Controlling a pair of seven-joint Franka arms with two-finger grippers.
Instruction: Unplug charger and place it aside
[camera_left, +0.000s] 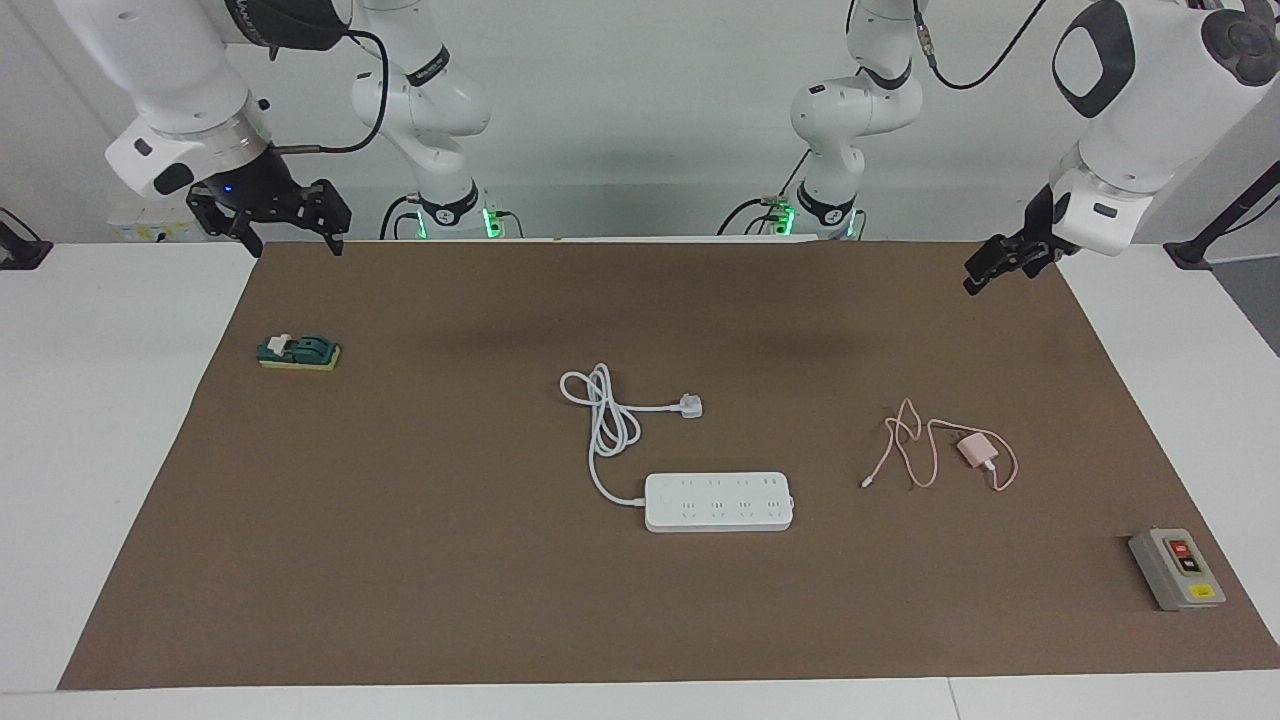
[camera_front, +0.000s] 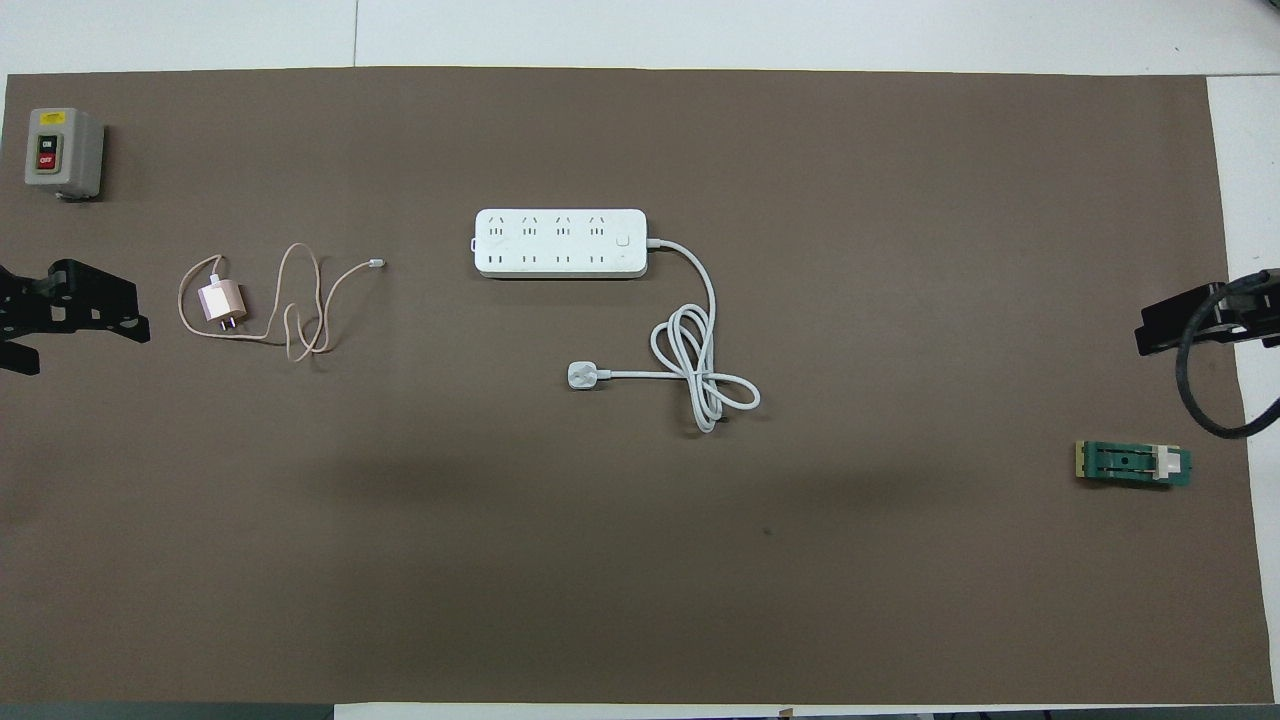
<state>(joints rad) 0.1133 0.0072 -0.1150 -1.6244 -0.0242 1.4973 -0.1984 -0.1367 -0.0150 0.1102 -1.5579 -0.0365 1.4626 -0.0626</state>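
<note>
The charger (camera_left: 975, 450) is a small pale pink cube lying on the brown mat (camera_left: 450, 600), toward the left arm's end. Its thin pink cable (camera_left: 905, 455) loops beside it. It is not plugged in and lies well apart from the white power strip (camera_left: 718, 502). In the overhead view the charger (camera_front: 220, 300) shows its prongs, and the power strip (camera_front: 560, 243) has empty sockets. My left gripper (camera_left: 978, 277) hangs over the mat's edge at its own end, empty. My right gripper (camera_left: 290, 238) hangs open and empty over the mat's edge at its end.
The strip's thick white cord and plug (camera_left: 690, 406) lie coiled just nearer the robots than the strip. A grey switch box (camera_left: 1177, 568) stands at the left arm's end, farther out than the charger. A small green block (camera_left: 298, 352) lies toward the right arm's end.
</note>
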